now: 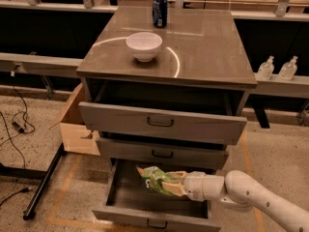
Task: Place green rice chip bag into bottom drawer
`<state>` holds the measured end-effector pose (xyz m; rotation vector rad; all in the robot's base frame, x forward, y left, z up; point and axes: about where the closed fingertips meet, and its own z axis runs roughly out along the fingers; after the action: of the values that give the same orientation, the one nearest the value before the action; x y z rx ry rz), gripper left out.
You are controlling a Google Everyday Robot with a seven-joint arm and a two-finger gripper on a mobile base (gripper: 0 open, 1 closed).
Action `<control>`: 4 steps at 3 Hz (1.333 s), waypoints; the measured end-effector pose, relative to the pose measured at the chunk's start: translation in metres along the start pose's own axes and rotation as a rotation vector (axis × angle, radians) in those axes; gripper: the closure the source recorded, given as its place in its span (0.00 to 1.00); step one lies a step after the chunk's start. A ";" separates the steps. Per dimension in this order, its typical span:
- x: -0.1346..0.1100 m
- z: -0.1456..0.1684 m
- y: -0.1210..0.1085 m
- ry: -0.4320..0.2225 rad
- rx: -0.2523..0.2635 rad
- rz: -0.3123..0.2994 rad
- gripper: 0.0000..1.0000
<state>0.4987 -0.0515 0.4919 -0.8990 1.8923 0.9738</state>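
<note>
Green rice chip bag held over the open bottom drawer.
Gripper reaching in from the right, fingers clamped on the bag's right end. Bag's long axis running left from the fingers, within the drawer walls. Middle drawer front overhanging just behind: likely snag if raised. White bowl and can on the cabinet top, well apart.

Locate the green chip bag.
Camera view, lower centre: the crinkly light-green foil snack bag is held by the pincer over the open deep grey bottom drawer.
</note>
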 end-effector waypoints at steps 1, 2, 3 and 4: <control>0.000 0.000 0.000 0.000 0.000 0.000 1.00; 0.031 0.019 -0.016 -0.012 -0.003 0.002 1.00; 0.082 0.052 -0.039 -0.024 -0.017 0.013 1.00; 0.114 0.080 -0.056 -0.029 -0.015 0.001 1.00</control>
<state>0.5243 -0.0329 0.3451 -0.8882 1.8639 0.9973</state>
